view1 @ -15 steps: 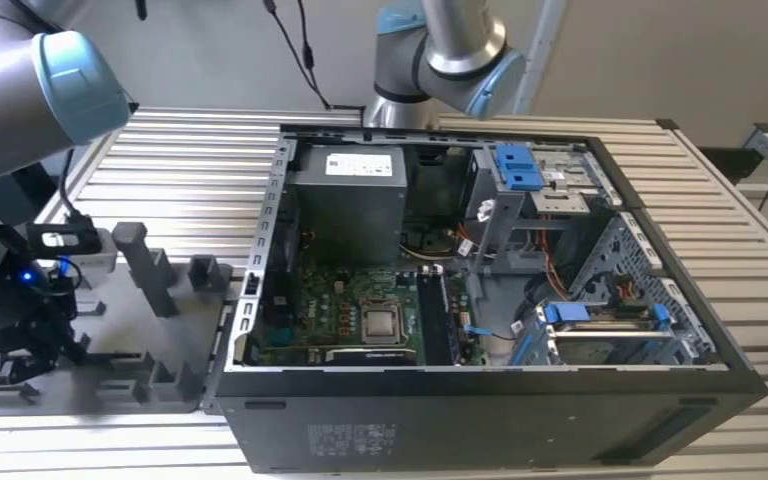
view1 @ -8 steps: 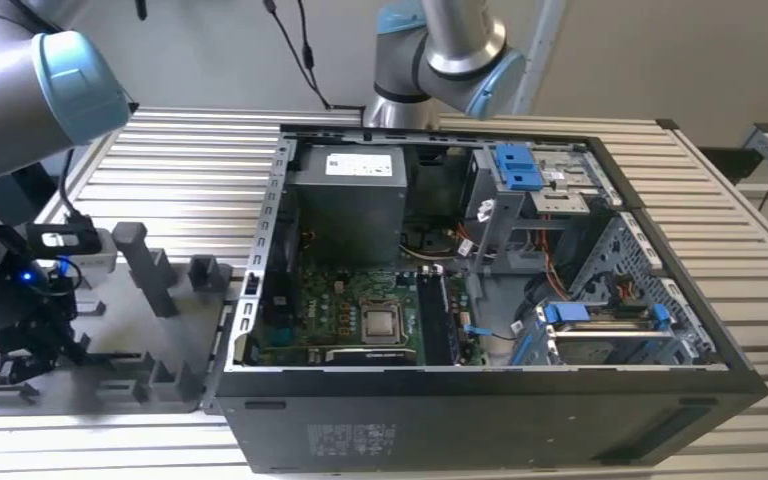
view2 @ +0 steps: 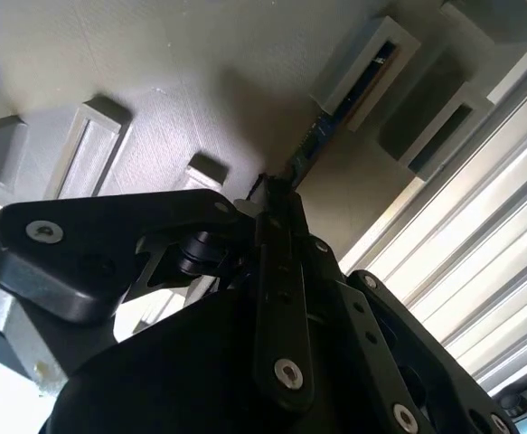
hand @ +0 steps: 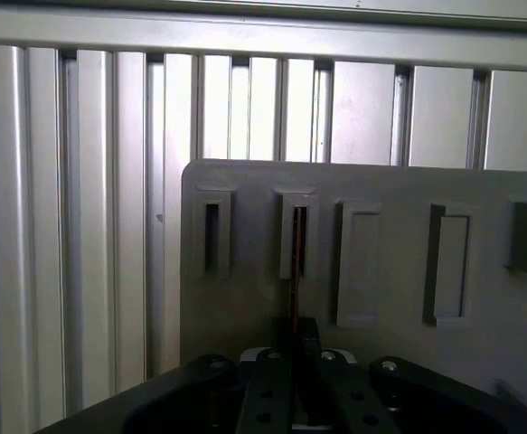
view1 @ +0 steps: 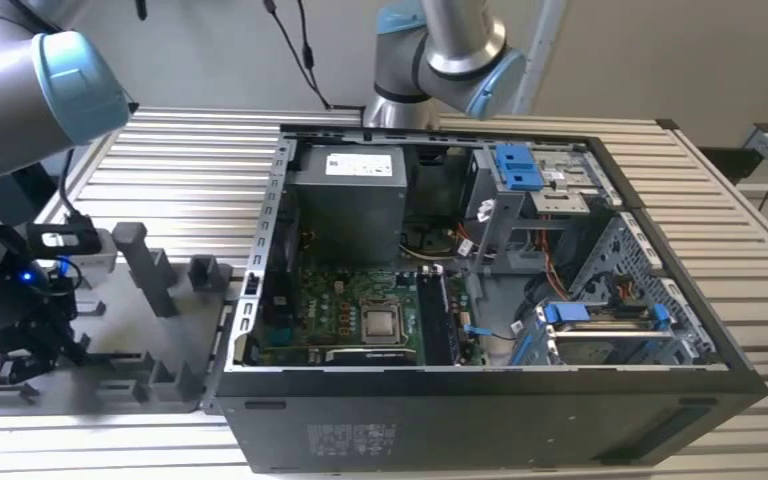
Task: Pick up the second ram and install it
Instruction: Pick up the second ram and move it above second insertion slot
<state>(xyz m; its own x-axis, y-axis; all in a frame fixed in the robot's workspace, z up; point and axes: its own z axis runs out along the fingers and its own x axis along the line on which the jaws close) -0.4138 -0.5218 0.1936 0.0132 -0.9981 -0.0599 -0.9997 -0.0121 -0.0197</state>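
The second ram (hand: 296, 271) shows edge-on as a thin dark strip. Its far end sits in a narrow slot of the grey holder plate (hand: 381, 185), and its near end lies between my fingers. In both wrist views my gripper (hand: 297, 330) is shut on it. The second wrist view shows the ram (view2: 310, 145) running from the gripper (view2: 277, 188) to a raised slot block on the holder (view2: 200, 81). In the exterior view the gripper (view1: 4, 370) hangs low over the holder (view1: 131, 300) at the exterior view's left.
The open computer case (view1: 491, 410) lies to the exterior view's right of the holder, with its motherboard (view1: 344, 300) and processor socket (view1: 384, 322) exposed. A second arm (view1: 438, 50) stands behind the case. Several other slots and upright blocks (view1: 144, 265) rise from the holder on the ribbed metal table (view1: 184, 160).
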